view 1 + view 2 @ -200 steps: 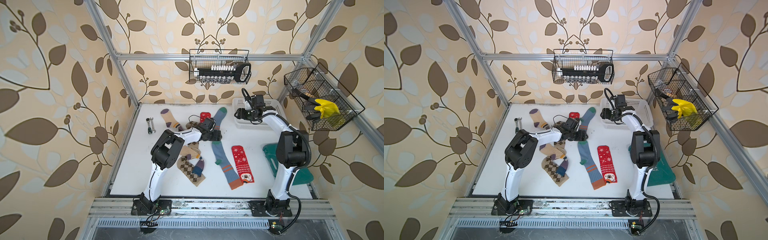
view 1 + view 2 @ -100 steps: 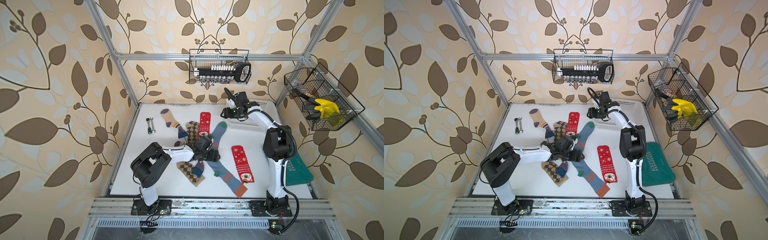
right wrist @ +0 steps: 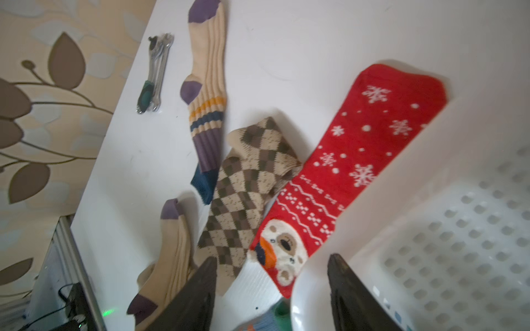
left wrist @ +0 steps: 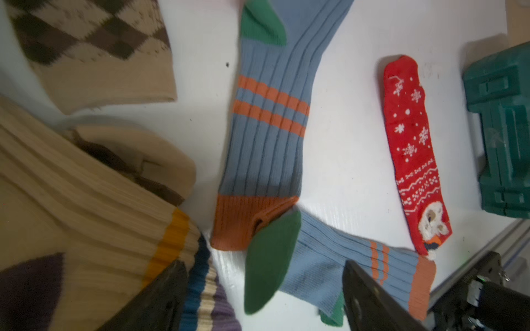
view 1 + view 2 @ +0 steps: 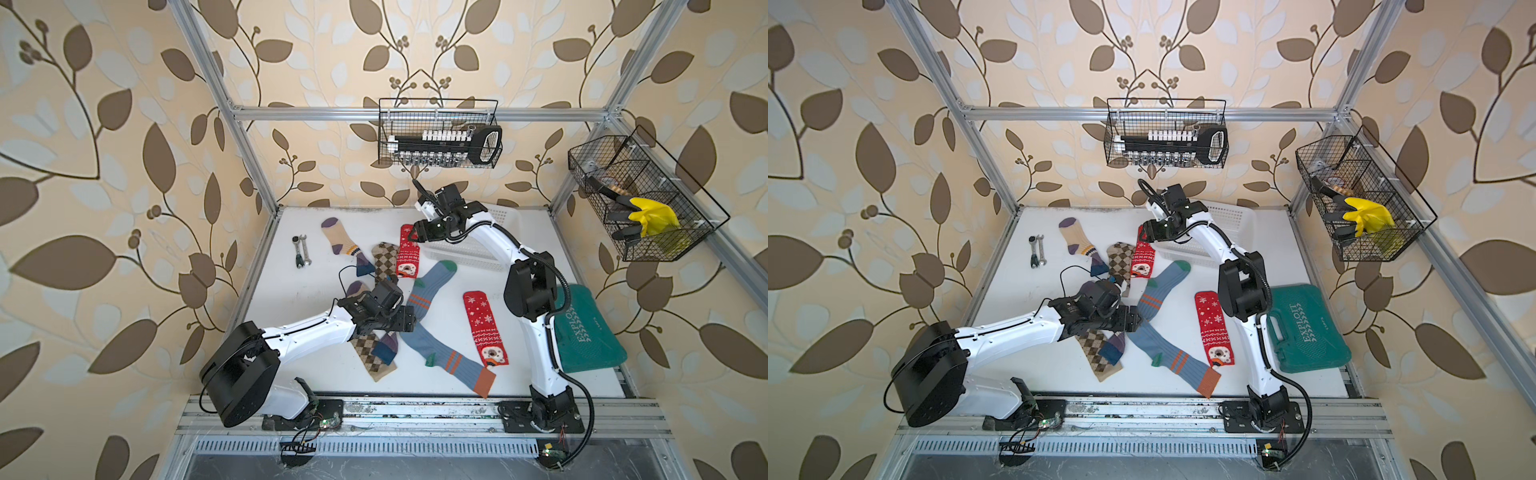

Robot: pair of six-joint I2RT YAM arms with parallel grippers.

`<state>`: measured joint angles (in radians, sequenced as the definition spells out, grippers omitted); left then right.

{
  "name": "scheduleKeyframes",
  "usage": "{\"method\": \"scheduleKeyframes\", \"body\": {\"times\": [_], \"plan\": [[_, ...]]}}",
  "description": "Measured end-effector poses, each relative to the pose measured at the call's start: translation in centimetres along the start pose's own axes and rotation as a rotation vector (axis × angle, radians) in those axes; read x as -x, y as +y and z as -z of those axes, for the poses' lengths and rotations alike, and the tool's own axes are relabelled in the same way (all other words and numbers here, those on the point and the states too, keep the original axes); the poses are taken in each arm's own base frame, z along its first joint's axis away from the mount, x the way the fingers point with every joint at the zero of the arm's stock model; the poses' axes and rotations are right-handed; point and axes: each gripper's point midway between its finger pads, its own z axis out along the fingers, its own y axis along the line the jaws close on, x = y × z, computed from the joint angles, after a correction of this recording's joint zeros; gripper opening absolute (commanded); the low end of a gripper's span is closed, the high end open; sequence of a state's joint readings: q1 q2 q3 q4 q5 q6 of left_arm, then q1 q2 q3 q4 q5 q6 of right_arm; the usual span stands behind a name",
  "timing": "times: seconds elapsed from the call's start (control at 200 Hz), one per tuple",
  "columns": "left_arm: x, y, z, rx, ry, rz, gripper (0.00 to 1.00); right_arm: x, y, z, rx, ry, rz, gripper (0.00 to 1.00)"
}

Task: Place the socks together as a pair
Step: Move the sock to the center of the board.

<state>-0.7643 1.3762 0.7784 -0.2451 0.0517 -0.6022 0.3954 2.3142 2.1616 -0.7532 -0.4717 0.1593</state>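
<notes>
**Sock sorting: left arm over the blue pair, right arm at the white basket**

Left arm lies stretched low across the white desk [image 5: 286, 332] from its near-left base. The left gripper [image 5: 409, 321] is over the spot where the two blue-grey ribbed socks with green toes and orange stripes meet. The far blue-grey sock [image 5: 430, 286] has its orange cuff touching the toe of the near blue-grey sock [image 5: 444, 353]. Wrist cam shows its fingers [image 4: 163, 298] spread wide, nothing in them.

Right arm rises from the near-right base, elbow high, forearm reaching to the far middle. The right gripper [image 3: 272, 258] has its fingers [image 3: 198, 286] apart, straddling the rounded corner of a white perforated plastic basket [image 3: 459, 229], one inside, one outside, not clamped on it.

One red Christmas sock [image 5: 409, 251] lies just beside that basket, touching a brown argyle sock [image 5: 384, 259]. The second red Christmas sock [image 5: 484, 328] is well apart, near the right arm. One beige sock with a purple toe [image 5: 338, 237] is far left. Its twin [image 3: 175, 238] is partly under the left wrist, cuff on the second argyle sock [image 5: 372, 361].

Black wire basket [image 5: 384, 137] on the back wall holds a socket set [image 5: 440, 139]. The wire basket on the right wall [image 5: 673, 249] holds a yellow glove [image 5: 648, 214]. A green plastic case [image 5: 590, 332] lies shut at the desk's right.
</notes>
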Motion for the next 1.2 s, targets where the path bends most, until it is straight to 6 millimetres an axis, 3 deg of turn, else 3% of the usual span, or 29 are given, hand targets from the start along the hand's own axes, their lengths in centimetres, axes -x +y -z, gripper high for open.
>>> {"method": "scheduleKeyframes", "body": {"times": [0.115, 0.215, 0.28, 0.43, 0.515, 0.58, 0.7, 0.81, 0.92, 1.085, 1.2], "plan": [[1.8, 0.1, 0.5, 0.019, -0.035, 0.002, 0.88, -1.2, 0.8, 0.1, 0.018, 0.019, 0.007, 0.60], [4.6, 0.1, 1.0, 0.020, -0.090, 0.021, 0.88, -2.7, -1.1, 3.4, -0.025, 0.000, -0.047, 0.60], [6.6, 0.3, 1.2, 0.025, -0.120, 0.032, 0.88, -3.1, -4.1, 7.5, -0.076, -0.062, -0.122, 0.62], [10.3, 1.6, -0.3, 0.050, -0.144, 0.072, 0.89, -3.4, -14.1, 19.9, -0.312, -0.325, -0.321, 0.63], [12.1, 3.2, -1.9, 0.067, -0.129, 0.108, 0.88, -4.3, -17.0, 23.5, -0.416, -0.399, -0.379, 0.64], [13.5, 4.4, -3.5, 0.086, -0.116, 0.133, 0.85, -4.5, -18.0, 23.8, -0.446, -0.412, -0.400, 0.64], [15.6, 5.9, -6.4, 0.109, -0.089, 0.151, 0.79, -5.7, -19.7, 22.0, -0.468, -0.371, -0.439, 0.64], [16.5, 5.7, -7.9, 0.112, -0.066, 0.142, 0.77, -6.9, -21.0, 20.6, -0.487, -0.330, -0.469, 0.64], [17.4, 5.5, -8.9, 0.114, -0.058, 0.132, 0.70, -7.3, -21.8, 20.5, -0.524, -0.321, -0.479, 0.64], [16.5, 6.2, -10.4, 0.134, -0.015, 0.125, 0.52, -7.8, -22.8, 21.1, -0.617, -0.312, -0.476, 0.64], [15.3, 6.9, -11.4, 0.143, 0.030, 0.131, 0.32, -8.2, -22.8, 21.0, -0.686, -0.287, -0.457, 0.64]]}}
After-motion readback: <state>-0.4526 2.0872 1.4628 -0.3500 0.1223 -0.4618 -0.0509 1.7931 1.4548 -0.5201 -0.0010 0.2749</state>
